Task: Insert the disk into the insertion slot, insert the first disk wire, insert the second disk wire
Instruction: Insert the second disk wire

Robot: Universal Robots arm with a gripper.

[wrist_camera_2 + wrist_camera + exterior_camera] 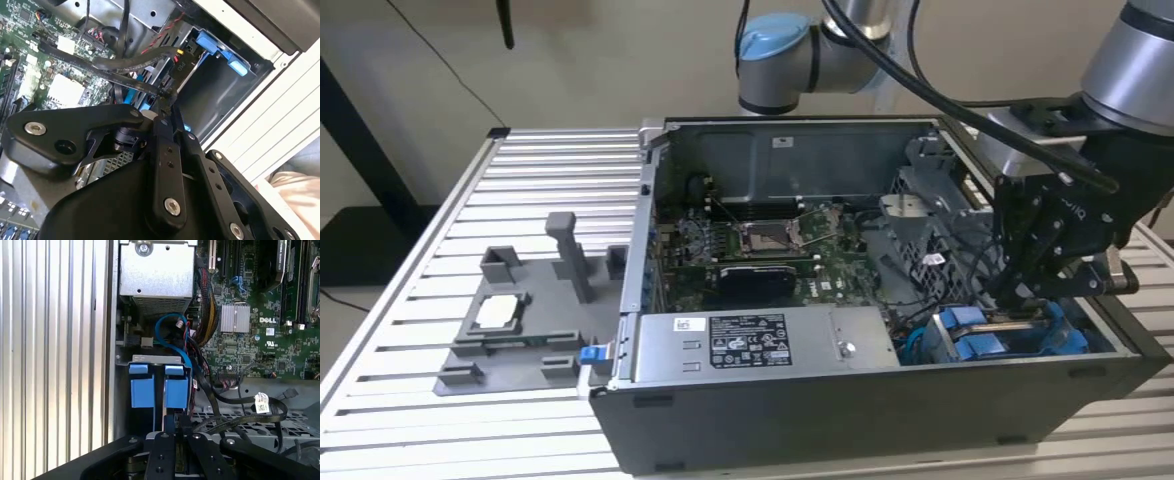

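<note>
Claw [1017, 300], black and two-fingered, sits lower right in the exterior view, reaching down into the open grey computer case [854, 420] on the ribbed metal worktop [400, 300], just above the grey sheet-metal insertion slot with blue plastic fittings [974, 335]. In the second wrist view the fingers [167, 107] at centre look pinched narrow on a thin black disk wire [125, 62], whose end hangs near the blue-fitted cage at upper right. In the first wrist view the two blue tabs of the slot [159, 385] stand at centre, a blue cable [172, 337] looping above. The disk itself I cannot make out. Judged from this, the connector should be kept square to its socket and eased in gently.
</note>
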